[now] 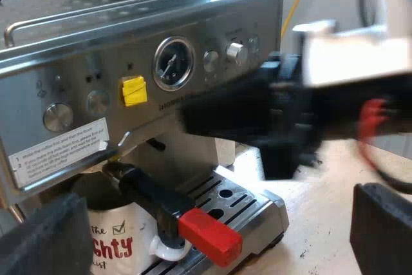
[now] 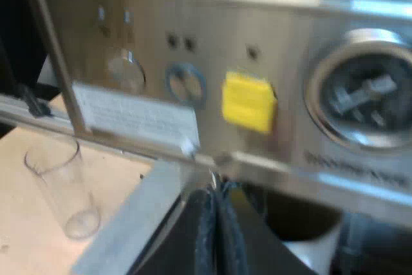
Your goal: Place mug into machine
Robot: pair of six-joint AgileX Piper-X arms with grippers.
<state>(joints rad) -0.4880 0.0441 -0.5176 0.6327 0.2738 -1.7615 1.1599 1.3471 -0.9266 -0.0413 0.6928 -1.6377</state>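
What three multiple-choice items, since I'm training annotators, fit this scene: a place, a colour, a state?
1. The white ceramic mug with red lettering stands: A under the metal holder with red-ended handle; B in a person's hand; C in a gripper.
2. The square sticker on the steel espresso machine is: A blue; B yellow; C green.
3. The left gripper is: A open; B shut on the mug; C shut.
A: mug sits below the locked holder. B: yellow beside the gauge. A: its fingers stand wide apart.
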